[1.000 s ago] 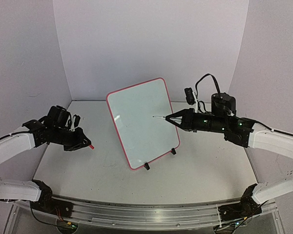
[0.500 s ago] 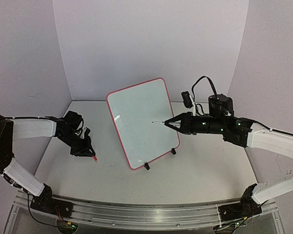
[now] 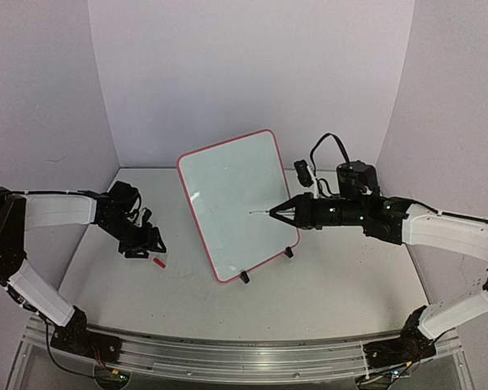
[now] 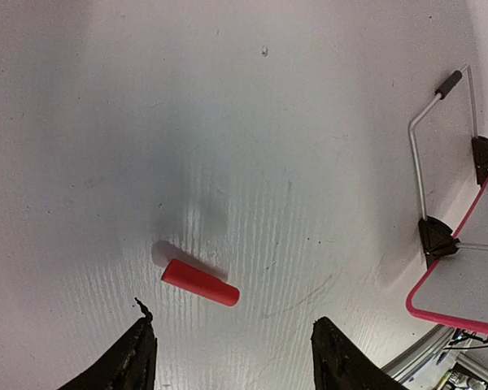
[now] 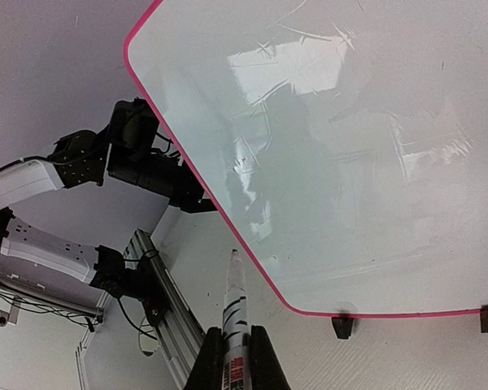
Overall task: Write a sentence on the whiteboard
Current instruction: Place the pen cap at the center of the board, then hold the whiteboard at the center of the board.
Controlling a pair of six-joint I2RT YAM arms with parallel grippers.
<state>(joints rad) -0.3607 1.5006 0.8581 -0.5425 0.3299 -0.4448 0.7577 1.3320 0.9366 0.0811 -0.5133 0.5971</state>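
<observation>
The left arm reaches low, the left tool (image 4: 232, 325) released, fingers apart over a red cap (image 4: 200, 283) lying on the surface (image 3: 333, 284). The right tool (image 5: 236, 333) grasps a marker (image 5: 233, 292) pointed at the whiteboard (image 3: 236, 203), which stands tilted mid-surface, glossy white and red-rimmed.

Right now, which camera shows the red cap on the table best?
The left wrist view: the red cap lies whole and close up on the table, just ahead of the open left tool. The top external view shows it only as a small red speck by that tool. The right wrist view does not show it.
</observation>
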